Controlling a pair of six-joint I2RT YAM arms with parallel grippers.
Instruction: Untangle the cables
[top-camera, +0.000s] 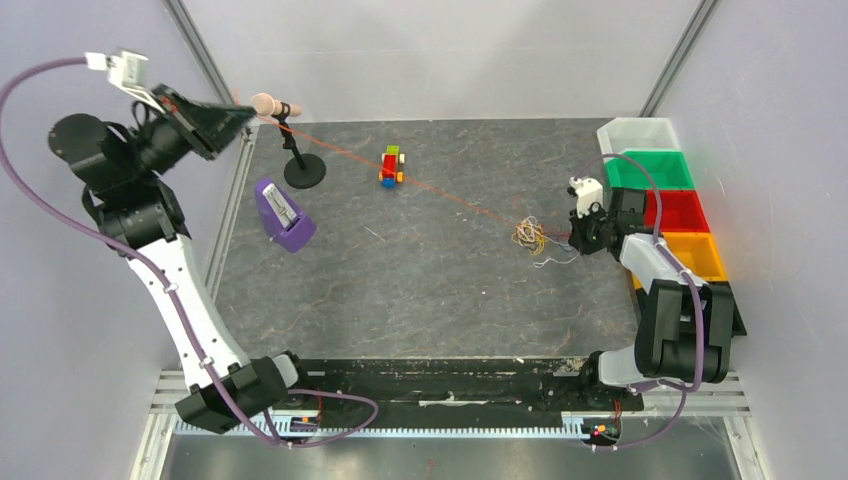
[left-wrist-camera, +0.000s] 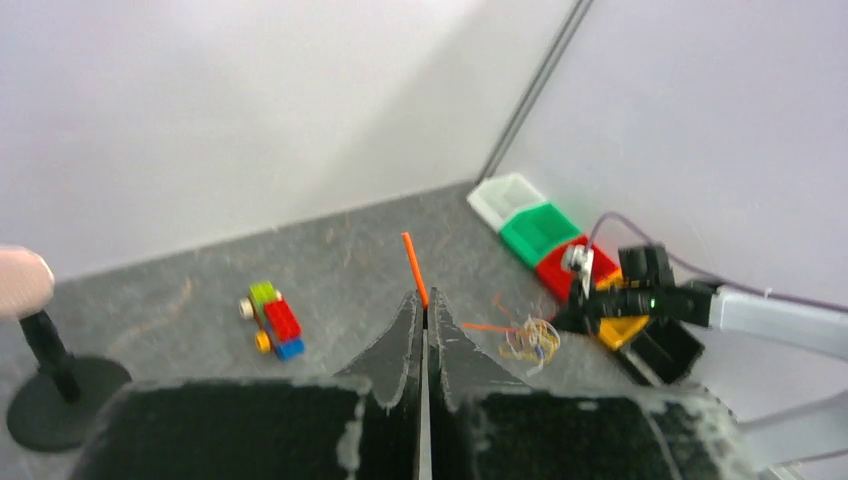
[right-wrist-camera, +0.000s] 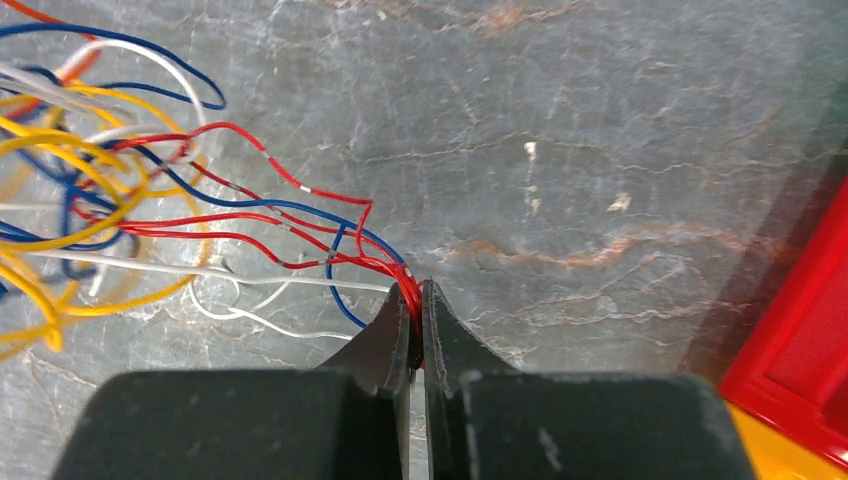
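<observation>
The cables (top-camera: 530, 236) lie as a small loose bunch on the worktop (top-camera: 420, 290), close to its right edge and about midway between the near and far edges. The bunch is a tangle of thin loops in yellow, blue, white, red and orange.

The right tool (top-camera: 575, 237) is low at the worktop, just on the right-edge side of the bunch. In the right wrist view its fingertips (right-wrist-camera: 400, 320) are pressed together on a few red strands (right-wrist-camera: 300, 225) that run out of the tangle. The yellow and blue loops and the white strands lie slack on the grey surface beside them.

The left tool (top-camera: 243, 118) is raised above the far left corner of the worktop. Its jaws are closed on a single orange strand (top-camera: 440, 190). That strand stretches in a straight, taut line from the far left corner across the worktop to the bunch. In the left wrist view the strand's short end (left-wrist-camera: 414, 268) sticks up from between the shut tips.

A toy car (top-camera: 391, 166) built from coloured bricks stands near the far edge, just beside the taut strand. A black stand (top-camera: 303, 170) with a round base and a pink tip sits near the far left corner. A purple wedge-shaped object (top-camera: 283, 215) lies near it. Along the right edge, a clear bin (top-camera: 640, 132), a green bin (top-camera: 655, 170), a red bin (top-camera: 680, 210) and an orange bin (top-camera: 695, 252) stand in a row.
</observation>
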